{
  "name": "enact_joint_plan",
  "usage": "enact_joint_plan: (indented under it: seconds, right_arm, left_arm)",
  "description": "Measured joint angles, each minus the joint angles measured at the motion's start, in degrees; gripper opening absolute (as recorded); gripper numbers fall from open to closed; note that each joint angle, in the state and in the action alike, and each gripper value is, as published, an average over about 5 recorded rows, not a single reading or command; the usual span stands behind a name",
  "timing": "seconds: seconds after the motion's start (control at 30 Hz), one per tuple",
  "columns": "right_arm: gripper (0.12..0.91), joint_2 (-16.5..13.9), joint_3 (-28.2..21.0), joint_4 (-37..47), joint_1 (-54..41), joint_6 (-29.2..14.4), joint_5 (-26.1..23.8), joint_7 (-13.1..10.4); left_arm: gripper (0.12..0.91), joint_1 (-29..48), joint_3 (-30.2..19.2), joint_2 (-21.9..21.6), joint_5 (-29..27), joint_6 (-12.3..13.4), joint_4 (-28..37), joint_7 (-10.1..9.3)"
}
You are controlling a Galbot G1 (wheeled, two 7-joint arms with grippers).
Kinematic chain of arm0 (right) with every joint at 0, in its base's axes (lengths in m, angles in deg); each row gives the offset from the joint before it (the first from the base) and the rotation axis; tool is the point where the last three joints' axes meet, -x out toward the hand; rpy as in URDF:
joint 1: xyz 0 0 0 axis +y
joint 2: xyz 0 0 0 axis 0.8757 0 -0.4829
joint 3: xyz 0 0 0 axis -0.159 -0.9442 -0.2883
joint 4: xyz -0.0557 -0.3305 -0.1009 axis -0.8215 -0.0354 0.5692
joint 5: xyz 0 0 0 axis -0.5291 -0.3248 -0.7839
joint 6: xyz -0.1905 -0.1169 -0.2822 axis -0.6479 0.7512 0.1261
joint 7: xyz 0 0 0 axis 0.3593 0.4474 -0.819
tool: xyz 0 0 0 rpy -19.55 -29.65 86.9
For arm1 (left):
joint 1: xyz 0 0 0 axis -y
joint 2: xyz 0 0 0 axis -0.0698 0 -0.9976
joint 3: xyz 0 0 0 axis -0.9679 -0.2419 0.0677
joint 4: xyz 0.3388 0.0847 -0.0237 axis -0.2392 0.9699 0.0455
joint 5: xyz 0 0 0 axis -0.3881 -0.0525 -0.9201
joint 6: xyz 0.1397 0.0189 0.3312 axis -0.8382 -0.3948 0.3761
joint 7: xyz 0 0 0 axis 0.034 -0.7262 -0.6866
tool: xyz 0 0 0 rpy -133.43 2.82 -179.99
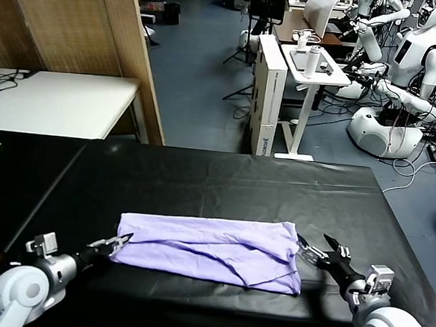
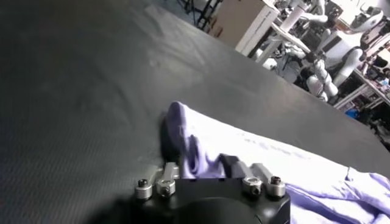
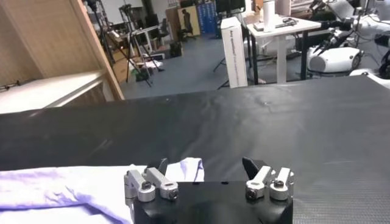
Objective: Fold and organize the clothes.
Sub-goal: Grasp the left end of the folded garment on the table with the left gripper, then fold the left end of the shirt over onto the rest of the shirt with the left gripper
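Our T-shirt [image 1: 210, 250] lies folded into a band near the table's [image 1: 202, 177] front edge. Our left gripper [image 1: 120, 241] is closing at its left end; our right gripper [image 1: 318, 249] stands spread at the right end. We should pinch both ends evenly before folding.

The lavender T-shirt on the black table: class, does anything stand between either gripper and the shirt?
Nothing visible does. The left gripper is at the T-shirt left end and the right gripper is open just off its right end, with only bare black table around them.
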State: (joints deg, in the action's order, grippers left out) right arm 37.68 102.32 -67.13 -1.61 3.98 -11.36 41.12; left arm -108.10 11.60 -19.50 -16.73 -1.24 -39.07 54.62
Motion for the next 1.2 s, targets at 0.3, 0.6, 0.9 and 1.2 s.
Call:
enact_joint_plan:
  seconds: [0.3,0.6,0.9,1.2]
  right_arm:
    - [0.907,0.4,0.0,0.1,-0.3,-0.2,-0.1,-0.3]
    - [0.907,1.4,-1.5,0.4,-0.6,-0.2,-1.4,-0.6]
    - [0.907,2.5,-0.6,-0.8,1.3,-0.3,-2.4,-0.6]
    - [0.907,4.2,0.9,-1.9,4.2,-0.6,-4.4,-0.4]
  left_arm:
    - [0.181,-1.6,2.5,-1.9,-12.8,-0.2,-3.6,0.29]
    - [0.181,-6.3,11.0,-7.6,-28.0,5.6,-6.8,0.61]
    - [0.181,-9.1,14.5,-6.8,-30.4,6.3,-10.8,-1.18]
    - [0.181,-5.1,6.4,-0.1,-15.1,0.1,-16.1,-6.15]
